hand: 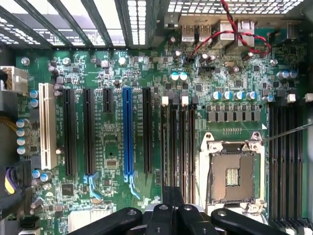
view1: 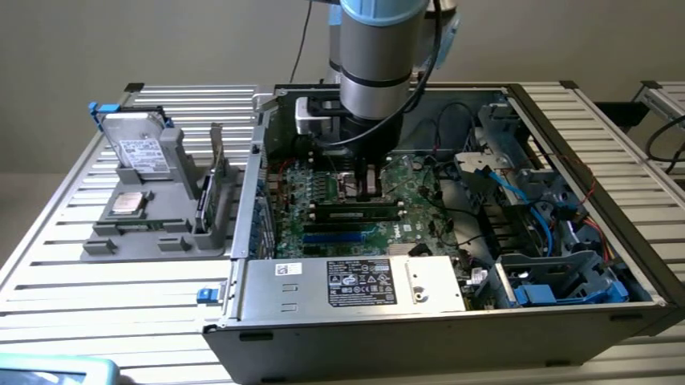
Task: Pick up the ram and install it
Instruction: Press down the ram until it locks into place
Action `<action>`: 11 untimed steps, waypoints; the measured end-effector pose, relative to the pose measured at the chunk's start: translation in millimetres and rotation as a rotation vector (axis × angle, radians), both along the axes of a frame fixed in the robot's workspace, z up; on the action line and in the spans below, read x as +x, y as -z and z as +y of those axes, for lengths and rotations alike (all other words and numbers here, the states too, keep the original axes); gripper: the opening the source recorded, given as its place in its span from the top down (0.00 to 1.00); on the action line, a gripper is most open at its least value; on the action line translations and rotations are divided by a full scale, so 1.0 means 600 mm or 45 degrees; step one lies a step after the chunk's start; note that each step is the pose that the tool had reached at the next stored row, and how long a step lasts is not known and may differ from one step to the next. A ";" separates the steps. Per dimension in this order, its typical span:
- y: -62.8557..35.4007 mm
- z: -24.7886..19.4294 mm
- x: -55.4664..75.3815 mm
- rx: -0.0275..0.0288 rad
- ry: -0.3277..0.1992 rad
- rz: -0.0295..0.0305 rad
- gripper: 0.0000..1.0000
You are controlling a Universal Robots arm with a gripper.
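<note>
Wrist view: claw (hand: 173,210) low over the black slots beside the CPU socket (hand: 234,172); it's clenched shut. Exterior view: ram (view1: 358,213), a dark green stick w/ pale label, sits edge-up among the motherboard (view1: 321,196) slots just below the claw. Long axis runs across, exterior view's left to right. PC case (view1: 428,337) on slatted tabletop (view1: 96,297).

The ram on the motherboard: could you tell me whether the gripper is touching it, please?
Cannot tell. In the exterior view the gripper hangs right by the ram, but neither a gap nor contact shows plainly.
</note>
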State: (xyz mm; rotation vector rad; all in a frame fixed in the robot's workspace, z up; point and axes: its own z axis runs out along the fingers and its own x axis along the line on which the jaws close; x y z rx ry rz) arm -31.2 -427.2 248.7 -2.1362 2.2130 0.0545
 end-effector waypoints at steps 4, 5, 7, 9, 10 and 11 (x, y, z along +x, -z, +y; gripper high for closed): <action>0.000 0.0000 -0.017 -0.0038 0.000 -0.0001 0.89; 0.000 -0.0001 -0.022 -0.0051 0.000 0.0000 0.89; 0.000 -0.0001 -0.032 -0.0074 0.000 0.0001 0.89; 0.000 0.0000 -0.044 -0.0091 0.000 0.0000 0.89; 0.000 0.0001 -0.051 -0.0097 0.000 0.0000 0.89; 0.001 0.0005 -0.059 -0.0099 0.000 0.0000 0.89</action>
